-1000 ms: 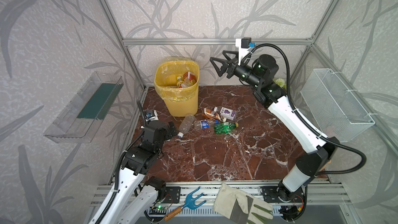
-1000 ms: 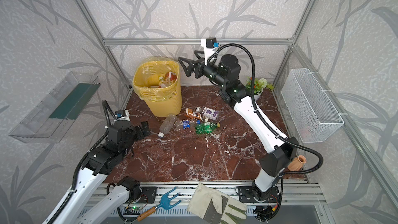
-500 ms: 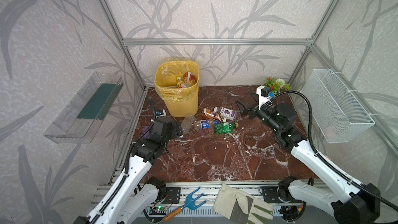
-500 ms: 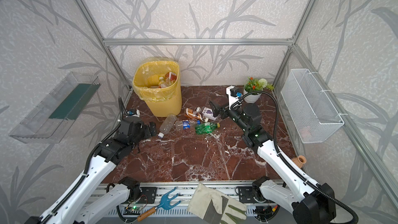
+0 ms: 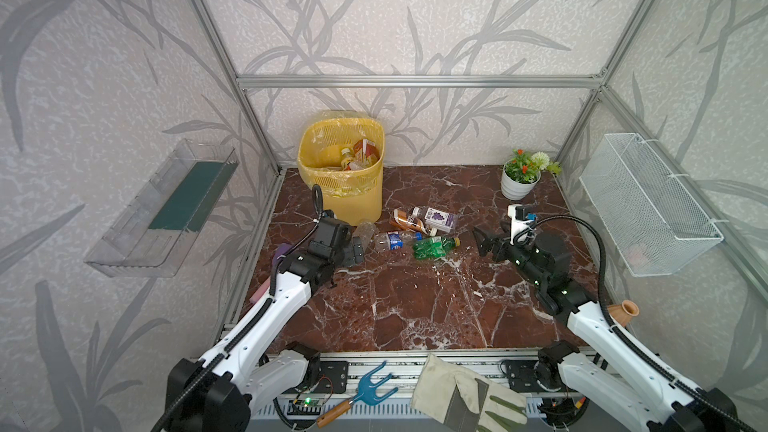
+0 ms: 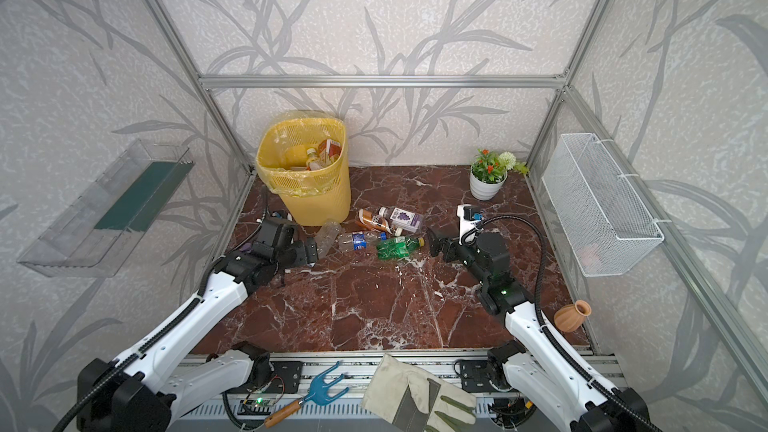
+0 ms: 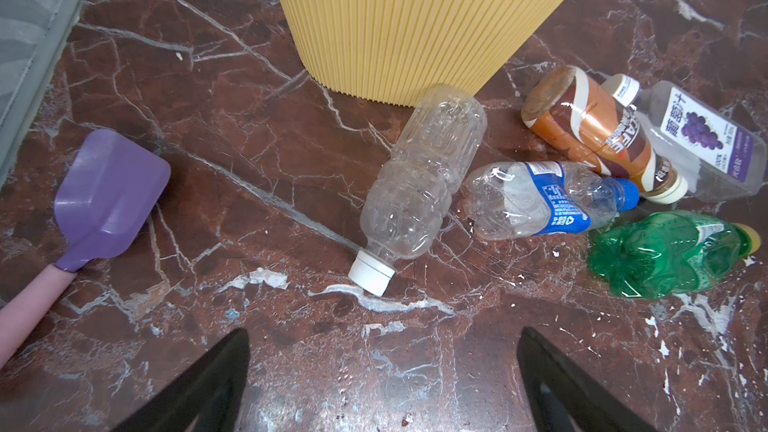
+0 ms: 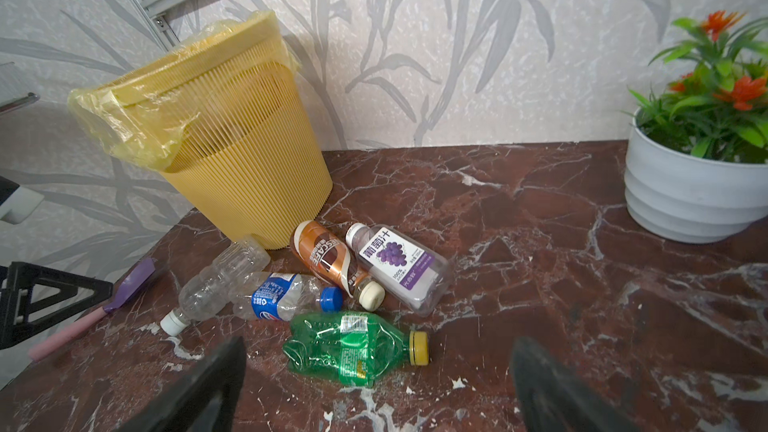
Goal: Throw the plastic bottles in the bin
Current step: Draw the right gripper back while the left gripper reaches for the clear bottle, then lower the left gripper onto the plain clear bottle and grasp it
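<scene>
Left wrist view showed five plastic bottles (image 7: 540,197) lying on the red-brown marbled counter (image 7: 208,97) at the foot of the tall yellow lattice bin (image 7: 415,14). A clear unlabelled bottle with a white cap (image 7: 419,176) had its base by the bin's wall. Just beside it lay a crushed clear bottle with a blue label (image 7: 557,201), then a crushed green bottle with a yellow cap (image 7: 665,251). A brown-labelled bottle (image 7: 594,135) lay against a clear bottle with a purple grape label (image 7: 702,139).

Both top views showed more bottles (image 5: 357,155) inside the bin.

The left hand (image 5: 355,249) hung low near the white cap, fingers spread wide, holding nothing. The right hand (image 5: 483,239) faced the green bottle from the opposite side, likewise spread and empty.

A purple spatula with a pink handle (image 7: 108,193) lay apart from the bottles, near the counter's edge.
</scene>
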`<action>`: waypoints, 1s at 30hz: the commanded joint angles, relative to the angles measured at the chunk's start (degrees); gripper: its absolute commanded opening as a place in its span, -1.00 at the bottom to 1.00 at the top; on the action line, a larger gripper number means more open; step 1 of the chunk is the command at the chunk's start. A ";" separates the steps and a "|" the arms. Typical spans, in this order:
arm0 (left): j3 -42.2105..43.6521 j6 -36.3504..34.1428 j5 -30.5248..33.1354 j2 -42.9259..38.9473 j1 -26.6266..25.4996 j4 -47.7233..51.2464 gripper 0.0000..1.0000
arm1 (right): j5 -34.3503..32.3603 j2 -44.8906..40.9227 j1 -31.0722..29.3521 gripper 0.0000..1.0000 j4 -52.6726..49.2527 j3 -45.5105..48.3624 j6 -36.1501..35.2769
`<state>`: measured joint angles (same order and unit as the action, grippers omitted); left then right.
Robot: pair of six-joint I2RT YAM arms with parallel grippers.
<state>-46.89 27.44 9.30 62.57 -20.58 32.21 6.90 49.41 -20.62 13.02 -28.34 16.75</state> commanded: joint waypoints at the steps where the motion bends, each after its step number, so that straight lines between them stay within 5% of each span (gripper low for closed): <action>1: -2.12 -1.26 -0.49 4.03 -0.08 0.14 0.97 | -0.56 -0.44 0.41 0.98 0.15 1.32 3.10; 11: -2.73 -3.57 4.26 17.14 -0.03 -6.87 0.83 | -1.44 -3.01 1.09 0.98 -1.07 2.23 4.08; 30: -2.96 -8.22 2.24 29.83 -0.13 -19.06 0.80 | -1.55 -4.59 2.25 0.98 -3.41 1.62 4.33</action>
<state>-50.30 20.86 11.86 92.05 -20.58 16.91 5.98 45.54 -18.76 10.41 -26.06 20.64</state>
